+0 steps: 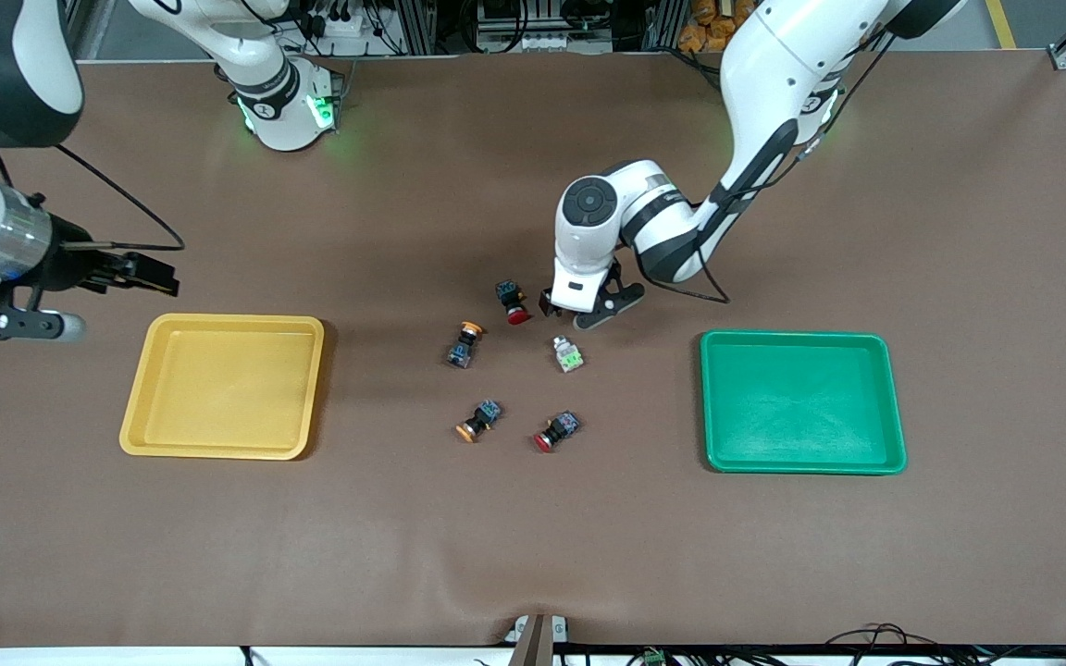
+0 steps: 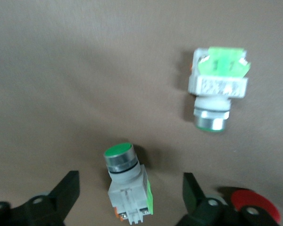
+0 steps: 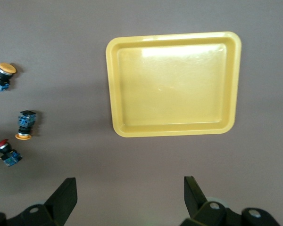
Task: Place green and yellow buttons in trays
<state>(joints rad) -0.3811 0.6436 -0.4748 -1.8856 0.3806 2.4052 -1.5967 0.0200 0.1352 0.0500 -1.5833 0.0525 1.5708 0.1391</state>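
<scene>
My left gripper (image 1: 579, 314) is low over the table's middle, open, with a whitish-grey green-capped button (image 2: 127, 186) lying between its fingers (image 2: 66, 193). That button is hidden in the front view. A second green button (image 1: 569, 353) (image 2: 218, 92) lies nearer the front camera. Two orange-yellow-capped buttons (image 1: 465, 344) (image 1: 478, 420) lie toward the right arm's end; both show in the right wrist view (image 3: 2, 77) (image 3: 24, 125). The yellow tray (image 1: 140, 388) (image 3: 111, 84) and green tray (image 1: 709, 398) are empty. My right gripper (image 1: 131, 284) (image 3: 130, 193) is open, empty, high beside the yellow tray.
Two red-capped black-and-blue switches lie among the buttons, one (image 1: 513, 301) (image 2: 252, 207) right beside my left gripper, one (image 1: 556, 431) (image 3: 7, 153) nearer the front camera. The brown mat (image 1: 533, 555) covers the table.
</scene>
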